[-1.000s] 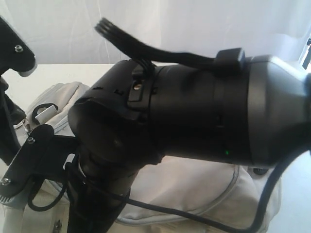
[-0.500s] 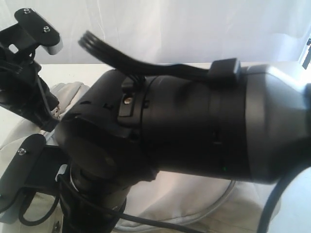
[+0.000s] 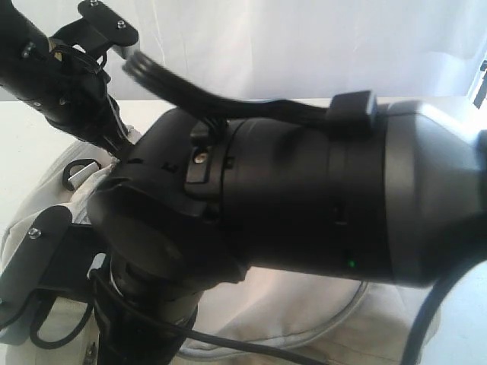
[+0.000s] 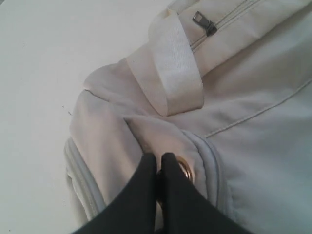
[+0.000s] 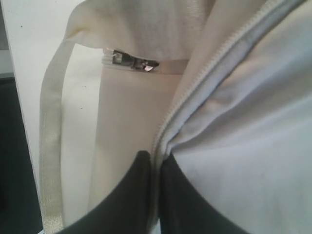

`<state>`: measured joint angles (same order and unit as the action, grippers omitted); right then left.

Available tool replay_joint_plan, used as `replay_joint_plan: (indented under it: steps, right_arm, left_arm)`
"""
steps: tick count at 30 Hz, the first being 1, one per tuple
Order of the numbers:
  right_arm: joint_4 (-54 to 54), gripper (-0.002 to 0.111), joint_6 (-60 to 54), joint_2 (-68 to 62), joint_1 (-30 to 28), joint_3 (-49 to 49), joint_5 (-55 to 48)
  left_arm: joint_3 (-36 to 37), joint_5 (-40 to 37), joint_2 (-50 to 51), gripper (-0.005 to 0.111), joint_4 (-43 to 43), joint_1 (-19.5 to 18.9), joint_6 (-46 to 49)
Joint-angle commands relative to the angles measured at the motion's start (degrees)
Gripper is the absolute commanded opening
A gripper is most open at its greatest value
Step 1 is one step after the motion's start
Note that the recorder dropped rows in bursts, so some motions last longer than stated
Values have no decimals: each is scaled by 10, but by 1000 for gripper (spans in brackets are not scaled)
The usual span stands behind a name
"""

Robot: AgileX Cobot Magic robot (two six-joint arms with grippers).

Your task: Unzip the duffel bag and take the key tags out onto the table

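The cream-white duffel bag (image 3: 304,312) lies on the white table (image 3: 30,129), mostly hidden behind my right arm (image 3: 304,198). In the left wrist view my left gripper (image 4: 160,158) is shut on a gold metal ring (image 4: 185,168) at the end of the bag's (image 4: 253,122) grey zipper piping. In the right wrist view my right gripper (image 5: 155,158) is shut on the bag's (image 5: 243,146) zipper seam, which runs between the two fingers. The zipper looks closed where it shows. The key tags are out of view.
My left arm (image 3: 68,84) reaches down from the upper left to the bag's end, beside a black D-ring (image 3: 76,169). A satin strap (image 4: 173,63) and a small pocket zip slider (image 4: 204,23) lie on the bag. Another strap (image 5: 51,146) trails near the table's dark edge (image 5: 9,146).
My left arm has swung upward and toward the bag's end in the exterior view. The right arm shifted slightly left early on, then held still. Both grippers stay shut.
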<state>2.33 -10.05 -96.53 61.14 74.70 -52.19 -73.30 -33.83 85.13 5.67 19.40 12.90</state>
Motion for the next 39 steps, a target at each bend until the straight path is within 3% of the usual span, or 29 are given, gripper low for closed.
replay_joint_plan:
  steps: [1,8,12,15,19,22,33,39]
  right_arm:
    - [-17,0,11,0,5,-1,-15]
    - [10,0,38,0,5,-1,-12]
    - [10,5,37,5,5,-1,-16]
    - [14,18,42,24,5,-1,-13]
    - [28,46,72,60,5,-1,16]
    - [31,58,106,76,5,-1,75]
    - [92,58,111,29,5,-1,222]
    - [220,54,232,-4,5,-1,221]
  left_arm:
    - [-12,54,5,0,16,-5,4]
    - [-28,-95,-17,0,3,-5,43]
    - [-28,-133,-46,0,-21,-5,51]
    - [-28,-162,-65,0,-29,-5,51]
    - [-28,-197,-81,0,-37,-5,53]
    - [-28,-212,-96,0,-48,-5,55]
    - [-32,-217,-145,0,-64,-5,70]
    - [-44,-223,-145,0,-65,-5,76]
